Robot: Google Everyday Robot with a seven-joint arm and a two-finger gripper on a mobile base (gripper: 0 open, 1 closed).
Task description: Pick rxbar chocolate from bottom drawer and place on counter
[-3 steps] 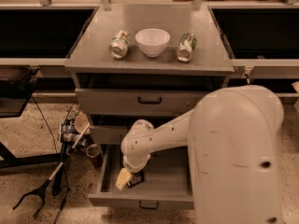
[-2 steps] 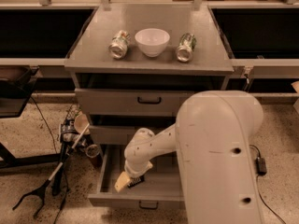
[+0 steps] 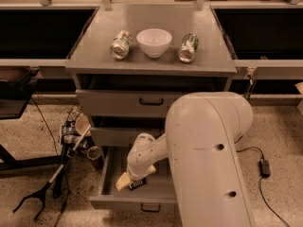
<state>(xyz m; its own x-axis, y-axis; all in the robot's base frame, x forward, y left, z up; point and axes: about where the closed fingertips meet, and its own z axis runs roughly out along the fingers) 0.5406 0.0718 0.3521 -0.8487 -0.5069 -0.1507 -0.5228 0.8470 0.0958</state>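
With the gripper (image 3: pixel 129 182) down in the open bottom drawer (image 3: pixel 118 202) right at the rxbar (image 3: pixel 138 185) (jaws still open tbh), a square grip should be confirmed before it's lifted straight out toward the table (image 3: pixel 151 20).

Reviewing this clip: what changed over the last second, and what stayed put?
The arm's bulky upper link swung left, covering more of the bottom drawer's right side. The end effector stayed down in that open drawer, at the rxbar chocolate, which has not been lifted. On the counter, the white bowl, left can and right can are unmoved.
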